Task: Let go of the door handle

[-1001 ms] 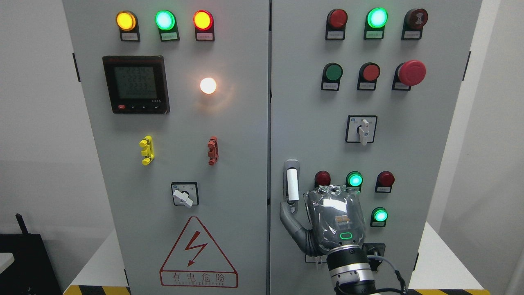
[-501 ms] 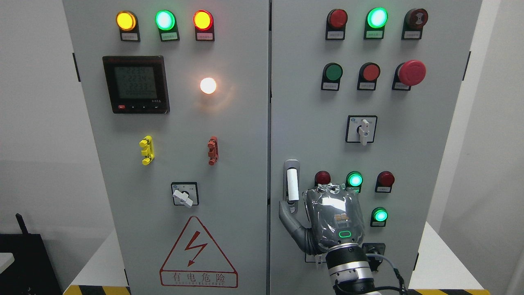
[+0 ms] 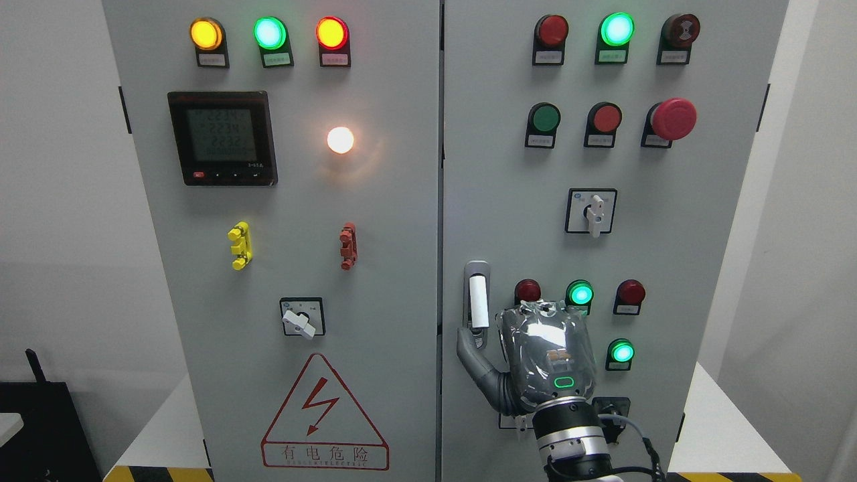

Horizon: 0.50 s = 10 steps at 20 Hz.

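Door handle (image 3: 478, 294) upright on right cabinet door's (image 3: 509, 201) left edge, white grip unheld, right hand (image 3: 546, 358) just below and right of it, thumb (image 3: 466, 341) touching handle's lower end, finger curl hidden.

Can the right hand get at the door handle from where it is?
Probably yes. The right hand sits just right of the door handle, its thumb at the handle's lower end, with nothing between them.
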Tool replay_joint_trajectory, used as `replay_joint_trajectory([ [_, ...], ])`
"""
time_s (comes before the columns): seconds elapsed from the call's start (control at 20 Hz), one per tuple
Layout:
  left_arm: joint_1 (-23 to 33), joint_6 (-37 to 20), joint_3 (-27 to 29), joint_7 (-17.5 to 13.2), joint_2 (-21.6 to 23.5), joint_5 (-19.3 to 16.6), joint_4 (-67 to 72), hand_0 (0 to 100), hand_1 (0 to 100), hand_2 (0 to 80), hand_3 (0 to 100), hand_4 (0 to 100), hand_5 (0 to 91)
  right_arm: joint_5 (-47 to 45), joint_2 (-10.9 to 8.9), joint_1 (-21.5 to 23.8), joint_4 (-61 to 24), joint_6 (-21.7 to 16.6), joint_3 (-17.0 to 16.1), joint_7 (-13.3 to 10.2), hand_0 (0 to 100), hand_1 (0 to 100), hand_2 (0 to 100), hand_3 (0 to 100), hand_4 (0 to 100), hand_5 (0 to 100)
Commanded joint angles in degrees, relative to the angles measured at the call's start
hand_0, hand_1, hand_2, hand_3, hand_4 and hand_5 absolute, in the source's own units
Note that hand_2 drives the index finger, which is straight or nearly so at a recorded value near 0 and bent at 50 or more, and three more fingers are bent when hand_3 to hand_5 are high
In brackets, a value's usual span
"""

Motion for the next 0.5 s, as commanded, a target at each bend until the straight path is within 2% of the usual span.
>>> replay_joint_trajectory([
  [0.0,0.0,0.0,-0.01,0.04,0.0,-0.04,-1.76,12,39,0.0,0,0,0.0,0.0,0.02,-0.04,0.25,0.05,0.07,-0.01,45,0,99,100,92,91],
  [0.45,0.0,0.0,-0.01,0.04,0.0,-0.04,-1.76,12,39,0.0,0,0,0.0,0.0,0.11,-0.22,0.25,0.05,0.16,-0.01,48,0,99,100,92,91],
])
